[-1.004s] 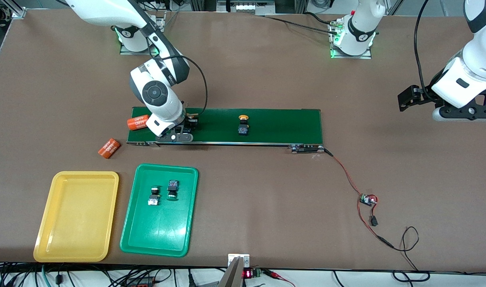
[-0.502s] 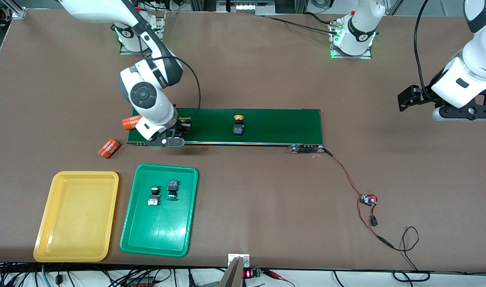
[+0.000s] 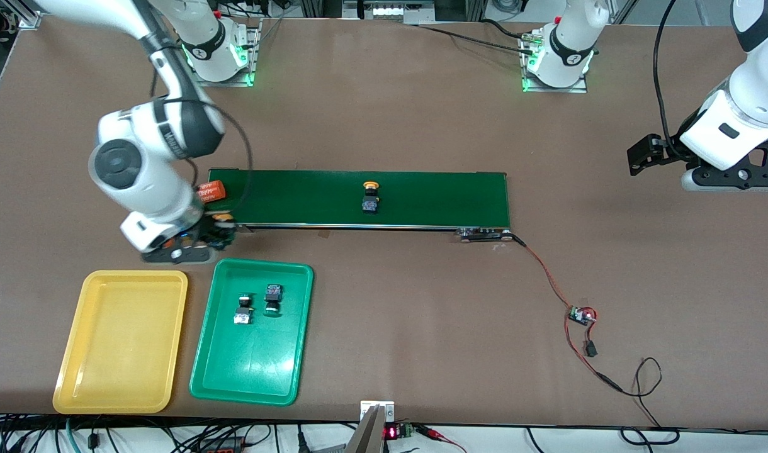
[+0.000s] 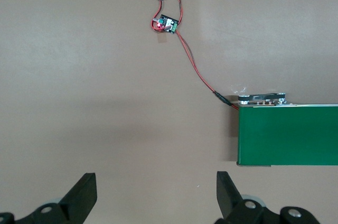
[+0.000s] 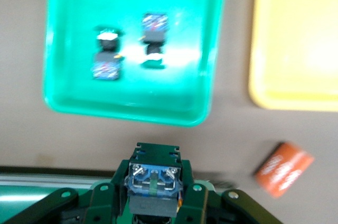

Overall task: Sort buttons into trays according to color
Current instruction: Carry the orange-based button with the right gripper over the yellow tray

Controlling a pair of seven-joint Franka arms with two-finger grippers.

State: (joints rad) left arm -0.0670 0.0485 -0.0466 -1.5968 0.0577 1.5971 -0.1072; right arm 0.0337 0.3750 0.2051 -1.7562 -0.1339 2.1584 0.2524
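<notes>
Jaws of right gripper [image 3: 215, 234] clamp yellow-capped button [image 5: 153, 184]; nearby orange cylinder's [image 3: 211, 189] print unreadable.

Four small push buttons with black blocky bodies. Two green-capped ones [image 3: 243, 309] [image 3: 272, 297] lie side by side on their sides in the green tray [image 3: 230, 377]. One yellow-capped button [image 3: 370, 196] lies on the long dark green belt [image 3: 434, 198], about midway along it. The fourth button [image 5: 153, 182], also yellow-capped, is up in the air, clamped in the right gripper [image 3: 215, 231] over the desk between the belt's end and the trays. The yellow tray [image 3: 116, 340], shallow with rounded corners, sits just beside the green one.
</notes>
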